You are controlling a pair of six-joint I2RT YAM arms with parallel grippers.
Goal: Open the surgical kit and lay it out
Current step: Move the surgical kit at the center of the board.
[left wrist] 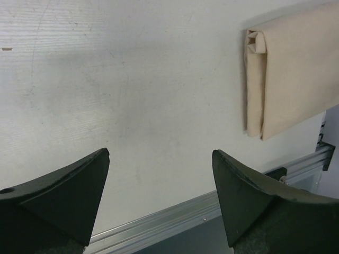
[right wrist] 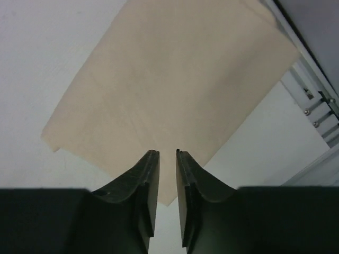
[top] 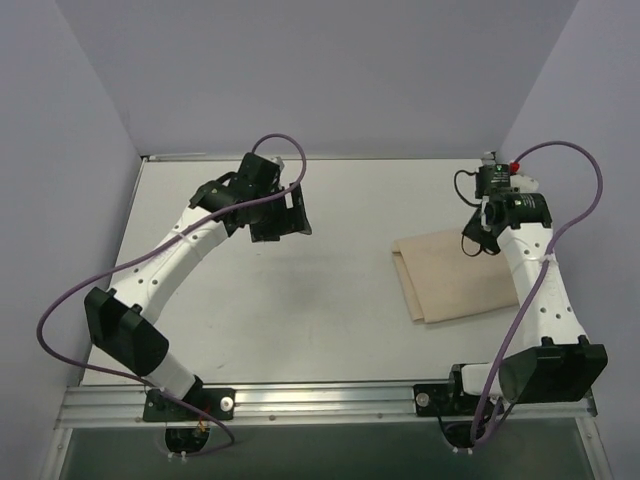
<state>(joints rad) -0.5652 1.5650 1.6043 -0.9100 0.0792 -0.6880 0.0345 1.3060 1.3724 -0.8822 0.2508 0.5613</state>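
the folded cloth bundle (top: pixel 455 275) lies on the right side of the table (top: pixel 300 320), toward the near edge. the right claw (right wrist: pixel 167 152) hangs over it, its fingers almost together with a slim gap between them, pinching nothing. the left claw (left wrist: pixel 159 153) is spread wide over the table to the left, well apart from the cloth. risk: grabbing several layers at once would likely drag the whole bundle or tip out anything wrapped inside. count: one cloth bundle, two claws; no tray or tools show.
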